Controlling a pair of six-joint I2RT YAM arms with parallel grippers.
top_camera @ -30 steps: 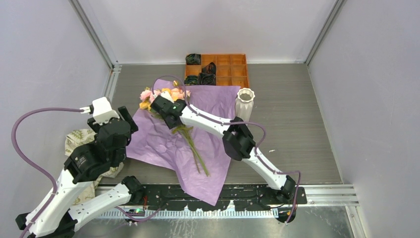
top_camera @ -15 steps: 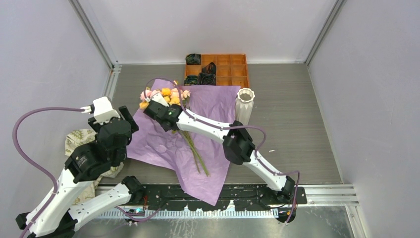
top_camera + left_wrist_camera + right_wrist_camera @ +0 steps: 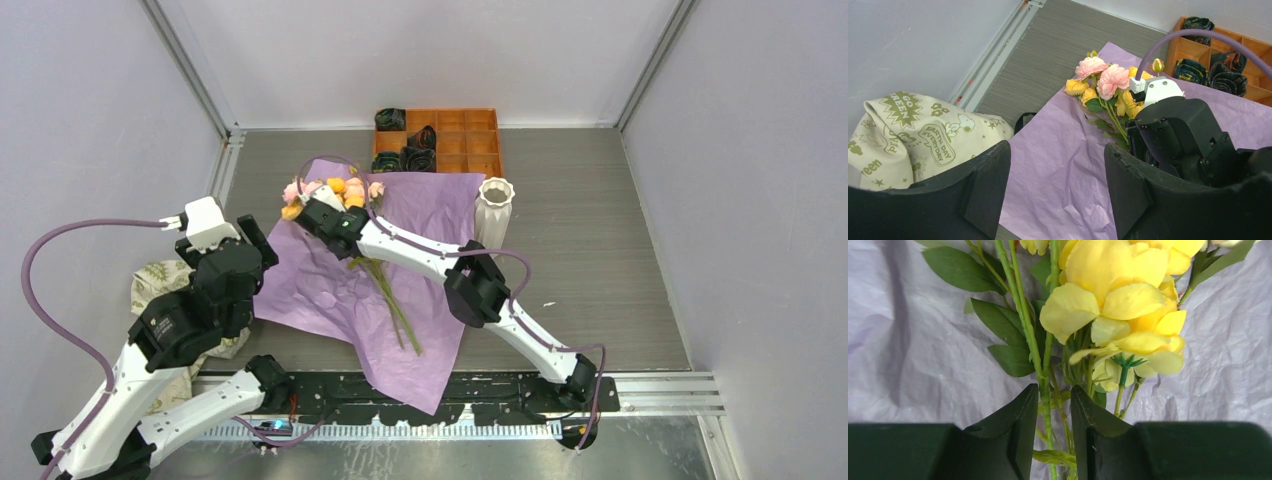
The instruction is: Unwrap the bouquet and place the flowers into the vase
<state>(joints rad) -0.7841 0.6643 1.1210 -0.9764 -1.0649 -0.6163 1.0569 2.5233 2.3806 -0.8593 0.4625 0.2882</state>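
Half done: flowers (image 3: 345, 190) unwrapped, none yet in vase (image 3: 494, 205)

Found the flowers lying as one bunch left of centre in the top view, pink and yellow heads toward the upper left, green stems trailing to the lower right. Saw the purple paper (image 3: 320, 290) spread flat and creased beneath them, with no cone shape left. Judged the unwrapping finished on that account.

Found the vase upright just off the paper's upper right corner, well apart from the heads, with no stem in it.

Caught the right gripper (image 3: 325, 212) low over the bunch, just below the heads. Saw in its wrist view the fingers (image 3: 1013, 435) drawn narrow on either side of several stems, with only a slim gap between. Could not tell whether clamped on them or merely set around them.

Found the left gripper (image 3: 1058, 165) at the paper's left edge, fingers (image 3: 983, 190) spread wide and holding nothing, beside a beige printed cloth (image 3: 913, 130).

Noted an orange tray (image 3: 480, 145) with dark fabric coils (image 3: 415, 150) at top centre, just beyond the paper's upper edge, and counted it no part of the job.

Judged the remainder as this: a firm hold on the stems, a lift clear of the paper, a carry to the right, and a stems-down placing into the vase.
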